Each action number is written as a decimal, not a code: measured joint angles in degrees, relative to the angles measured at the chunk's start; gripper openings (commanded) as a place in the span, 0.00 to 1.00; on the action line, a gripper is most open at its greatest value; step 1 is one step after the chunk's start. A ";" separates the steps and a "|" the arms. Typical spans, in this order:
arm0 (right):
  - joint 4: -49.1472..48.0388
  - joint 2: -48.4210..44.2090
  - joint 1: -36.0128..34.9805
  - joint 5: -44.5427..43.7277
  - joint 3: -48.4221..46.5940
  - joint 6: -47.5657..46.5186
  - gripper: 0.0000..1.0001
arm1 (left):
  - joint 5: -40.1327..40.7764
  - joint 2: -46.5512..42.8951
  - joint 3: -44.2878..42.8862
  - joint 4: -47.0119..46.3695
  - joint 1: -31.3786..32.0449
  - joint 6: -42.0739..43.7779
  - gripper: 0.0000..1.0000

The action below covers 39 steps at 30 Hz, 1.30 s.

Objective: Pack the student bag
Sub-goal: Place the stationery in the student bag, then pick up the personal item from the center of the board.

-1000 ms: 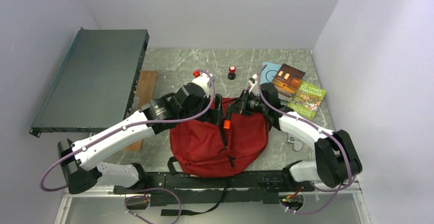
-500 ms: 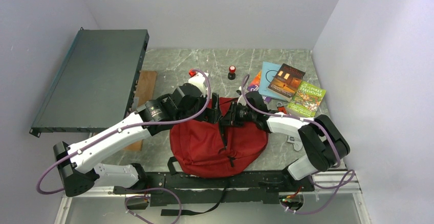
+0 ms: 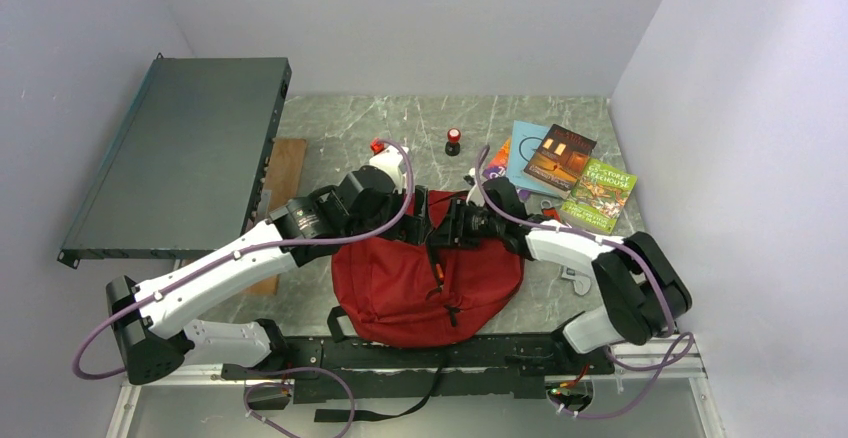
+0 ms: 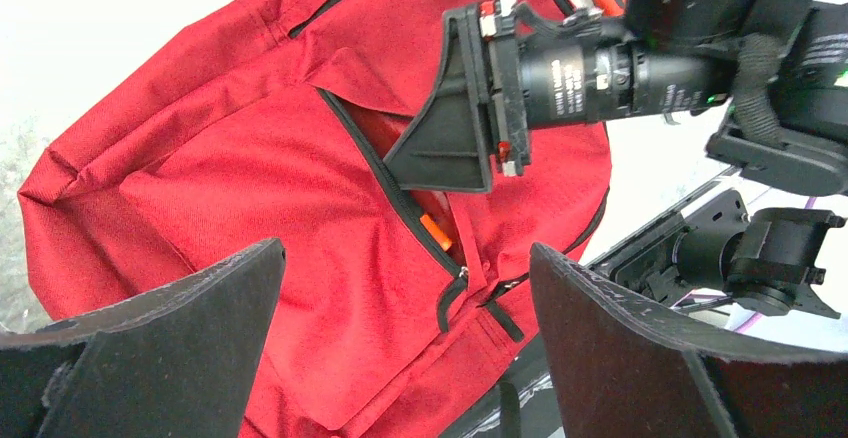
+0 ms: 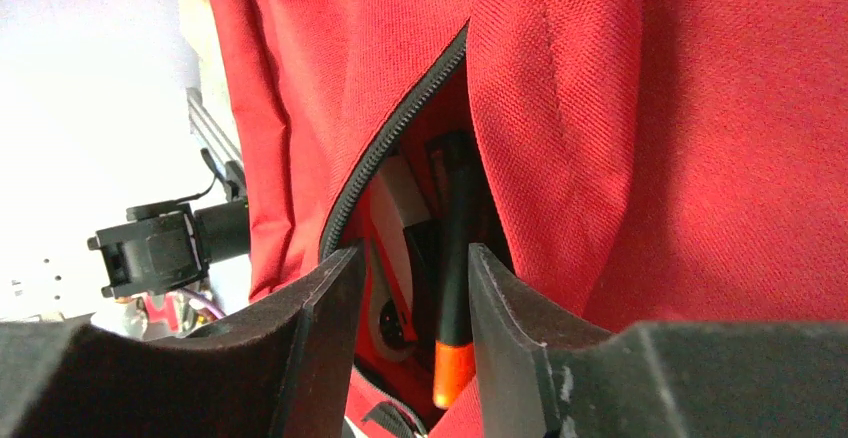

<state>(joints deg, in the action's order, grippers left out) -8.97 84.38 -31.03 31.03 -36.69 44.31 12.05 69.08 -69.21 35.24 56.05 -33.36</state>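
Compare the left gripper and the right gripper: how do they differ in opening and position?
The left gripper is wide open; the right gripper is only narrowly open. The left gripper hovers above the bag; the right gripper sits at the bag's open zip, framing a black-and-orange pen that lies inside. Both point at the bag.

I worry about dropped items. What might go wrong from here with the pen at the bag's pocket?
1. The pen lies in the pocket mouth with its orange end showing; it may slide out as the right gripper, jaws apart around it, backs away.
2. Those fingers sit by the zipper and may snag it.
3. The left gripper hovers open, so the bag may shift.
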 measured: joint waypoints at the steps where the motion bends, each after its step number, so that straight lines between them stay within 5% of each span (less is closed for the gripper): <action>1: 1.05 -0.90 0.17 -0.33 -0.09 -0.68 0.47 | -0.15 0.00 0.09 -0.02 0.00 0.00 0.98; 12: 12.44 -4.94 4.24 -2.78 -7.93 -7.80 0.49 | -0.66 0.31 0.11 -0.28 0.00 1.18 0.98; 17: 18.73 -2.84 7.91 -7.04 -16.50 -12.66 0.65 | -0.63 0.55 0.11 -0.26 0.00 1.42 0.98; 24: 23.12 12.02 12.33 -20.57 -36.17 -21.03 0.80 | -0.72 0.15 1.05 -0.35 -0.11 1.42 0.98; 39: 27.04 43.71 12.04 -32.02 -67.76 -27.56 0.76 | -1.73 -6.03 7.06 0.13 -0.22 1.29 0.99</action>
<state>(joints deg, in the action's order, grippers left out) 18.06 128.09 -18.98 -0.99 -104.44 16.75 10.33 63.05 -62.15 35.38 55.83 -32.08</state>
